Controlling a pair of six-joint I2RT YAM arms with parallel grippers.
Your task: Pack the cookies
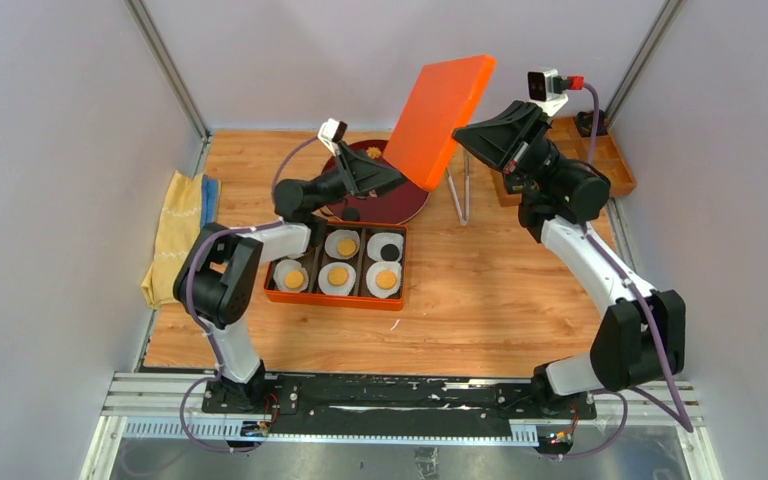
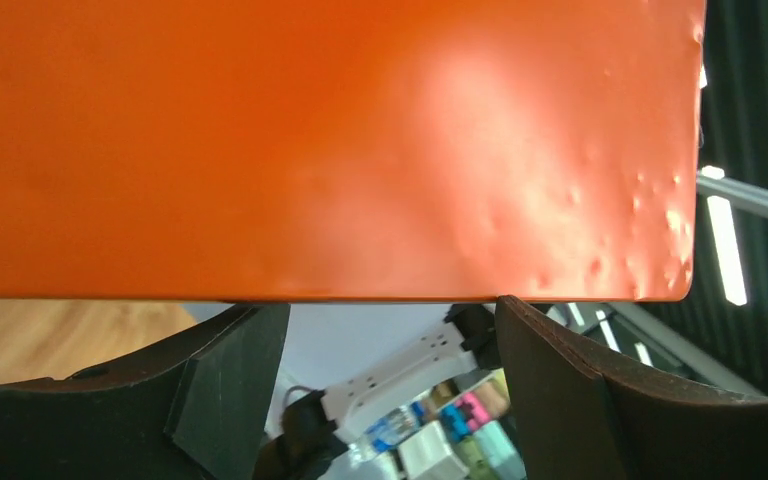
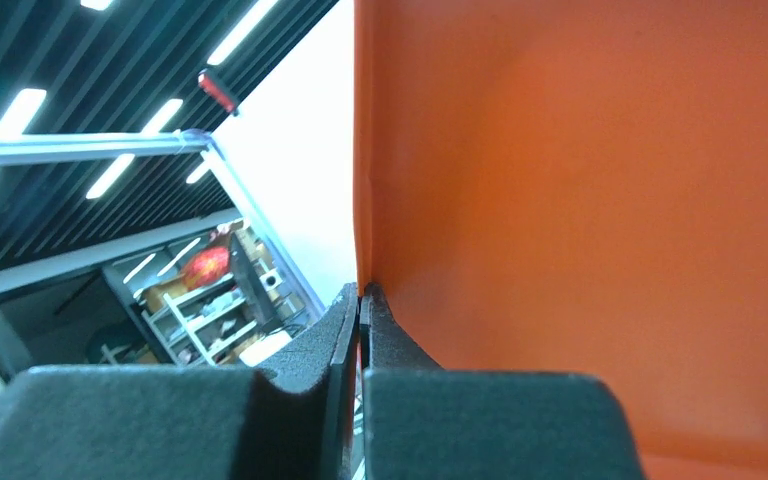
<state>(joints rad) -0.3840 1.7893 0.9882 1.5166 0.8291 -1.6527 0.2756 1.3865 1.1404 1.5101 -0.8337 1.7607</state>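
The wooden table point(image 1: 480, 310) carried everything. Above its far half the orange lid point(image 1: 442, 115) hung tilted in the air, clear of the box. The right gripper point(image 3: 361, 295) had its fingers pinched tight on the lid's edge. The left gripper point(image 2: 390, 320) sat at the lid's lower edge with its fingers spread wide, holding nothing. Whether they touched the lid could not be told.

Under the left gripper lay a dark red round plate point(image 1: 400, 205), and just in front of it the orange box point(image 1: 335, 298) with six compartments. A yellow cloth point(image 1: 175, 235) lay well off to the left.

Cookies were in the box, one to a white paper cup point(image 1: 372, 284). Four golden ones and one dark one showed. The sixth compartment, far left, was hidden by the left arm. A golden cookie and a dark one remained on the plate.

Filling looked finished or nearly so. What remained, as I judged it, was to bring the lid over the box, level it and press it on.
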